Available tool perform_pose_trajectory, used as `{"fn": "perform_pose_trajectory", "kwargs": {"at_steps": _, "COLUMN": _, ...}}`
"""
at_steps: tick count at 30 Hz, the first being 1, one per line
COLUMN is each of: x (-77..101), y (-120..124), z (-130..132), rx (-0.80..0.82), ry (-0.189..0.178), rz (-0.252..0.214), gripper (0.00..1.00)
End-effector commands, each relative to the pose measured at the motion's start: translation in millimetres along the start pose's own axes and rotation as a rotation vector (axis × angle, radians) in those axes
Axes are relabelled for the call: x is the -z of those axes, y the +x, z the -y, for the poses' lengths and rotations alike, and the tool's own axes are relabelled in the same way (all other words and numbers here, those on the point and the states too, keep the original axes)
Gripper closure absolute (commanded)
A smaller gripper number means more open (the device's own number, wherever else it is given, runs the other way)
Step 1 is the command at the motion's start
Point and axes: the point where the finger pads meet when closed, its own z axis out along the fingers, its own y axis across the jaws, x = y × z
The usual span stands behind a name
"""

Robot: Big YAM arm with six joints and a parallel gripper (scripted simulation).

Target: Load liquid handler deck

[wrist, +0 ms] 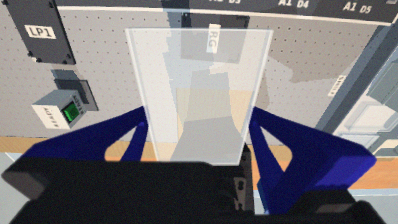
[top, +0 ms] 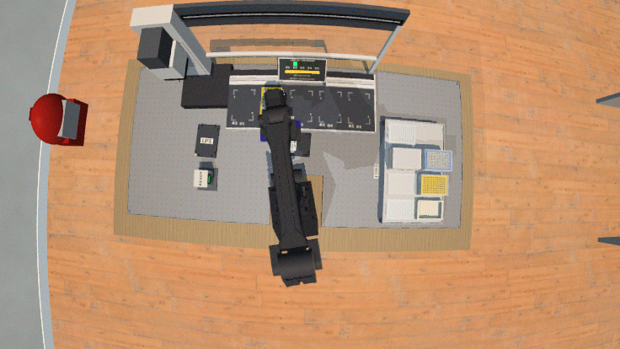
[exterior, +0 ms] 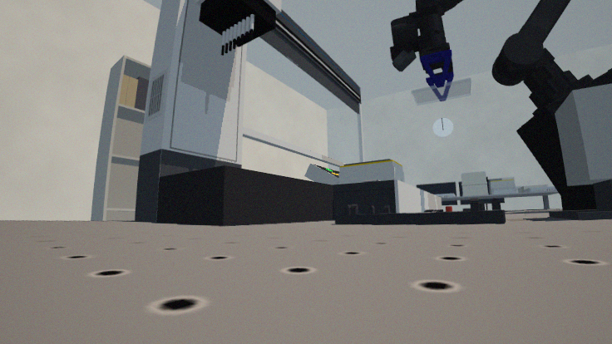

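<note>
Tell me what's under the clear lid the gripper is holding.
Through the clear lid, held in the gripper, the RG nest and perforated bench show below. The arm's own body hides whatever lies nearer.

Grey perforated table (top: 164, 190) on a tan mat, carrying the dark deck (top: 243, 106), LP1 lid park (top: 207, 140), READY key (top: 203, 178), and shelf (top: 382, 182) of racks
</note>
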Motion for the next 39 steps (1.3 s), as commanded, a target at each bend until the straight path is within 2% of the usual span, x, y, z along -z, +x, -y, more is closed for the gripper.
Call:
{"fn": "perform_pose_trajectory", "kwargs": {"at_steps": 1, "x": 23.8, "y": -27.6, "z": -21.4, "rx": -0.101, "ry": -0.033, "rz": 0.070, "gripper": 1.00}}
{"fn": "perform_pose_trajectory", "kwargs": {"at_steps": 3, "x": 23.8, "y": -27.8, "z": -32.5, "rx": -0.103, "ry": -0.037, "rz": 0.069, "gripper": 1.00}}
{"fn": "perform_pose_trajectory", "kwargs": {"at_steps": 5, "x": 23.8, "y": -27.8, "z": -32.5, "rx": -0.103, "ry": -0.037, "rz": 0.069, "gripper": 1.00}}
{"fn": "perform_pose_trajectory", "kwargs": {"at_steps": 20, "x": 22.9, "y": -27.8, "z": -114.6, "rx": -0.113, "ry": -0.058, "rz": 0.051, "gripper": 1.00}}
{"fn": "perform_pose_trajectory", "kwargs": {"at_steps": 22, "x": 22.9, "y": -27.8, "z": -114.6, "rx": -0.113, "ry": -0.058, "rz": 0.051, "gripper": 1.00}}
{"fn": "perform_pose_trajectory", "kwargs": {"at_steps": 37, "x": 22.1, "y": -27.2, "z": -194.1, "rx": -0.116, "ry": -0.066, "rz": 0.038, "gripper": 1.00}}
{"fn": "perform_pose_trajectory", "kwargs": {"at_steps": 39, "x": 22.1, "y": -27.2, "z": -194.1, "rx": -0.116, "ry": -0.066, "rz": 0.038, "gripper": 1.00}}
